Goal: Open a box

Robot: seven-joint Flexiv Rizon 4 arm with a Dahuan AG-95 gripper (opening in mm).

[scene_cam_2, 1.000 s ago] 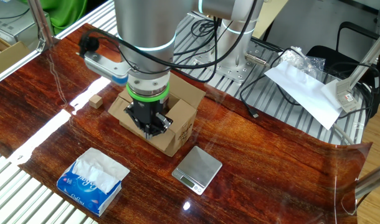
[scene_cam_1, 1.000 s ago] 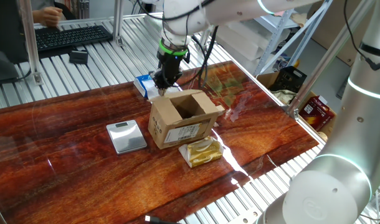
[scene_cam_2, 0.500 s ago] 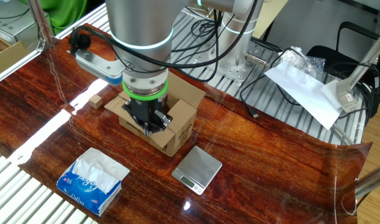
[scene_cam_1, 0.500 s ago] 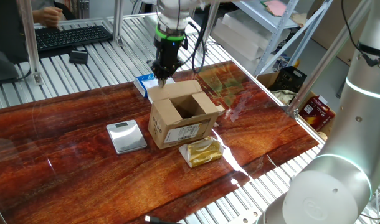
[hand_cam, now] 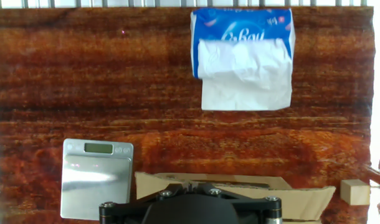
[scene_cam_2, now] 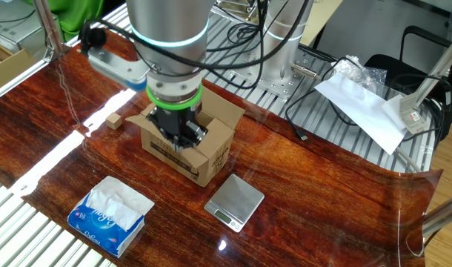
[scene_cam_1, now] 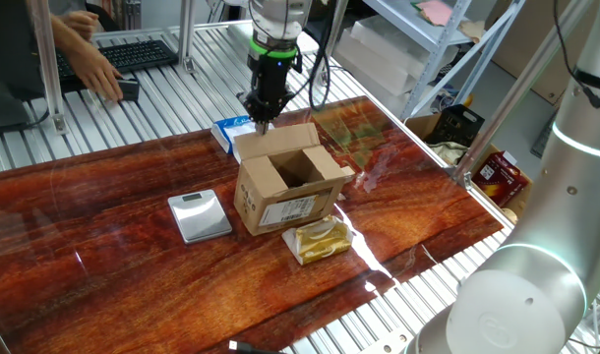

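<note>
Your box [scene_cam_1: 288, 187] sits on the wooden table [scene_cam_1: 103, 265], top mouth already gaping, with the small scale [scene_cam_1: 200, 214] just beside it and the yellow packet [scene_cam_1: 318, 239] touching its labelled side. The gripper [scene_cam_1: 261, 120] hangs over the box's far edge with its fingers pressed together and nothing between them — so judge this as a push-and-sweep job, not a pinch. To finish well, you'd check that every flap lies folded outward; if one leans back in, come down just inside the rim and nudge it out with the closed tips, moving slowly so the light box doesn't skid toward the scale. The first fixed view shows you the hollow interior and the white label, which the other fixed view hides behind the arm. That other view gives you the tissue pack [scene_cam_2: 110, 213] near the box and a small wooden block [scene_cam_2: 113, 120] beside it. The hand view shows the box's flaps below, the tips themselves out of sight.
</note>
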